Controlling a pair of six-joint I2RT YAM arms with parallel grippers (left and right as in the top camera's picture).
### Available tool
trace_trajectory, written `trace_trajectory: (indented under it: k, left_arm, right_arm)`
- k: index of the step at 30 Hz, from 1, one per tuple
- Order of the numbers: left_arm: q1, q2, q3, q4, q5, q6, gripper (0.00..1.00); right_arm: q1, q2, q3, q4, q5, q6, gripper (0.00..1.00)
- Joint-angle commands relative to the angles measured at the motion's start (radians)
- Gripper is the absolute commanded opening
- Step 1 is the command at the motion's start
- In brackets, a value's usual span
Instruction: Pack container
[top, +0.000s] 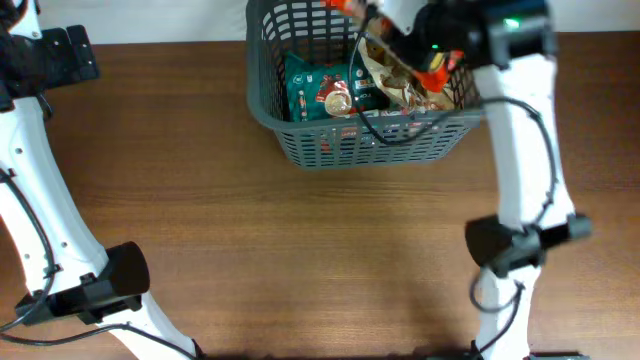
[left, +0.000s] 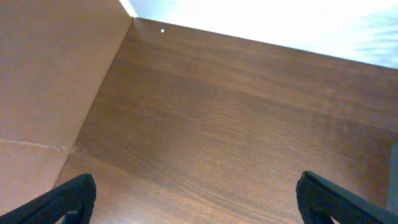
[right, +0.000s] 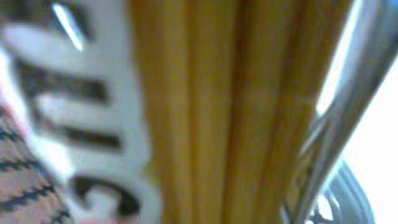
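The container (top: 340, 148) sits on the table (top: 300, 250) at the top centre of the overhead frame, with a green packet (top: 318, 88) and a tan packet (top: 392, 80) inside it. The right fingers (top: 400, 45) reach high over it from the upper right, above the tan packet. Their wrist view is only a blur of yellow packaging pressed close, so I cannot tell how far they are parted or whether they grip anything. The left fingers (left: 71, 199) are at the upper left of the overhead frame, well apart from the container — spread wide above the table, nothing between them.
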Motion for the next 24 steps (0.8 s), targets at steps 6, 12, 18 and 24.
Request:
trace_trajectory:
  k: [6,12,18,24]
  left_arm:
    - [0.003,0.005,-0.003,0.000,-0.004,-0.014,0.99]
    - [0.003,0.005,-0.003,0.000,-0.004,-0.014,0.99]
    - [0.004,0.005,-0.003,0.000,-0.004,-0.014,0.99]
    - [0.003,0.005,-0.003,0.000,-0.004,-0.014,0.99]
  right_arm:
    - [0.026,0.100,0.010,0.016,0.002,-0.230,0.47]
    - [0.047,0.122,0.010,-0.024,0.014,-0.283,0.41]
    - [0.064,0.068,0.011,-0.031,0.079,-0.190,0.40]
    - [0.063,-0.074,0.011,0.068,0.080,0.147,0.51]
